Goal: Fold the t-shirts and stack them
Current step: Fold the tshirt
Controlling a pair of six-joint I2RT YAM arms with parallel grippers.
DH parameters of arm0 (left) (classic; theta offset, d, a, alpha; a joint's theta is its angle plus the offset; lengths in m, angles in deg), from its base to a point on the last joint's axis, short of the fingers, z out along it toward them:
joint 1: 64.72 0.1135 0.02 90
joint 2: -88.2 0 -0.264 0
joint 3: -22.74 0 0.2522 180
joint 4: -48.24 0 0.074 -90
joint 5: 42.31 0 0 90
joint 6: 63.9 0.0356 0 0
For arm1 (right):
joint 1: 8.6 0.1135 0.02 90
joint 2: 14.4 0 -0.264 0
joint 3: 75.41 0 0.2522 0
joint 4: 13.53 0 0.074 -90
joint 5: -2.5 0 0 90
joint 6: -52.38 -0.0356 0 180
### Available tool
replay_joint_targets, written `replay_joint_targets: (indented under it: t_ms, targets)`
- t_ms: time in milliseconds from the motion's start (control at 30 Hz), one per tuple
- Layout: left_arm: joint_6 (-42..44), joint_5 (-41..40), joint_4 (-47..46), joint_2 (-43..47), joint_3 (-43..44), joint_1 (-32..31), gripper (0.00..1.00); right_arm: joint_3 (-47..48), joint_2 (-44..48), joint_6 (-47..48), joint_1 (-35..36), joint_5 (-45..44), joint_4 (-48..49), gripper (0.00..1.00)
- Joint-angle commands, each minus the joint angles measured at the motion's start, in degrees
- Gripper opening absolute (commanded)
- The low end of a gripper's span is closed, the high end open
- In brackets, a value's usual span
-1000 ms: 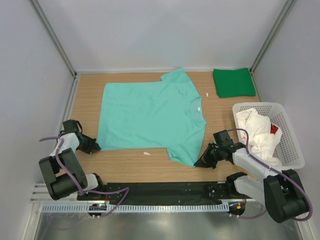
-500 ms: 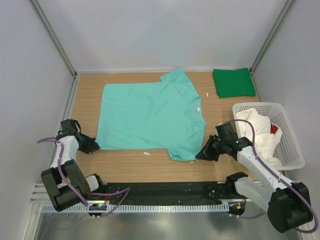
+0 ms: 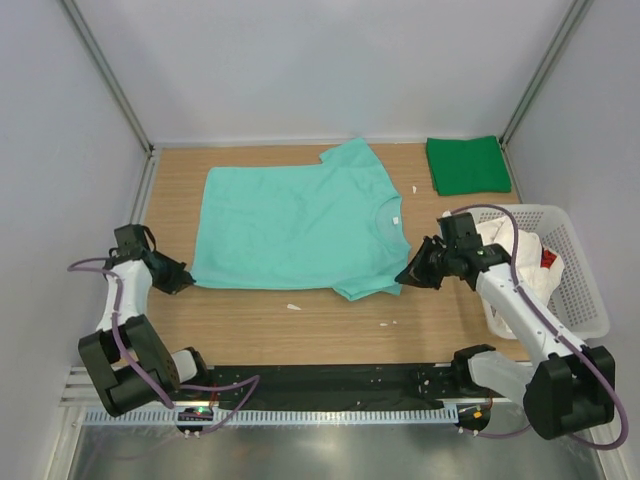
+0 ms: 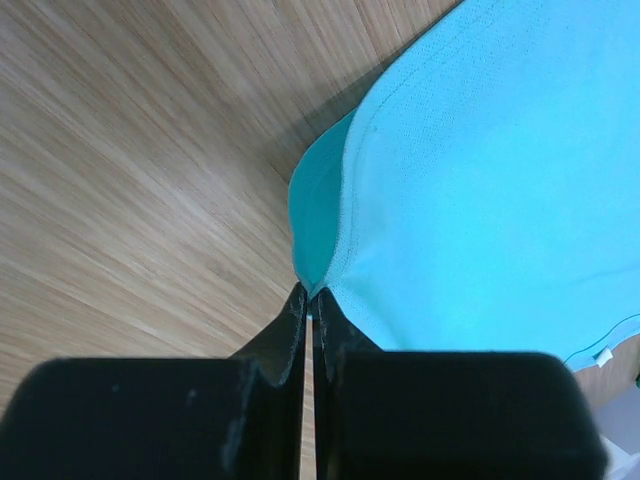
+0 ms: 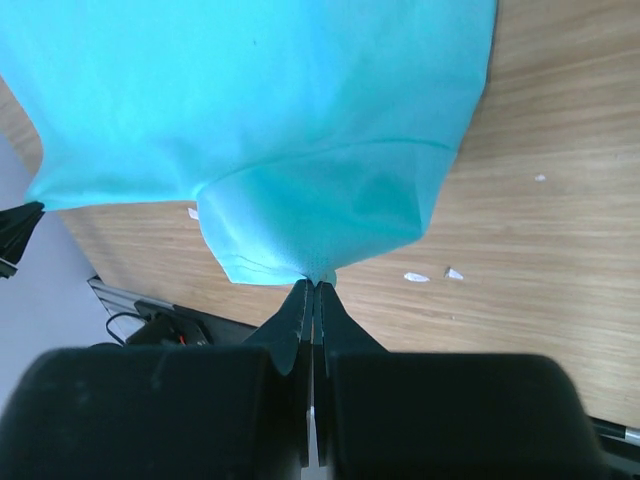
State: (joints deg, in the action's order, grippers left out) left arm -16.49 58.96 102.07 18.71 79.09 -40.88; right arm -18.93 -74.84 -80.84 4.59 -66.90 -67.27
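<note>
On the table [image 3: 250,320]: mint-teal t-shirt [image 3: 300,225], spread flat at centre.
We rate it soft, light and limp, best taken at hem and sleeve edges. The left gripper [image 3: 183,281] is clenched on its near-left hem corner, the right gripper [image 3: 407,279] on what seems the near sleeve. The dark green t-shirt [image 3: 467,165] lies folded far right.

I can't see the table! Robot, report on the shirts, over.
Left pincer shut on mint shirt hem corner. Right pincer shut on its near sleeve. Green shirt folded, white shirt in basket. Only tiny scraps nearby.
</note>
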Motion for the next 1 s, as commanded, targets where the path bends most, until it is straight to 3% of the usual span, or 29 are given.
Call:
replay_joint_targets:
  t_ms: [0,333,967]
  targets:
    - [1.2,1.5,-1.4,-2.1,2.8,-0.8,0.0,4.6,-3.4,2.5,-1.2,-0.2,3.3,0.01]
    - [-0.4,0.3,-3.6,-11.2,12.3,-5.8,0.0,12.7,-13.2,4.6,-4.4,1.1,6.5,0.01]
    - [-1.5,-0.5,-3.6,-30.9,28.8,-8.0,0.0,32.0,-34.9,5.7,-6.7,3.3,9.0,0.01]
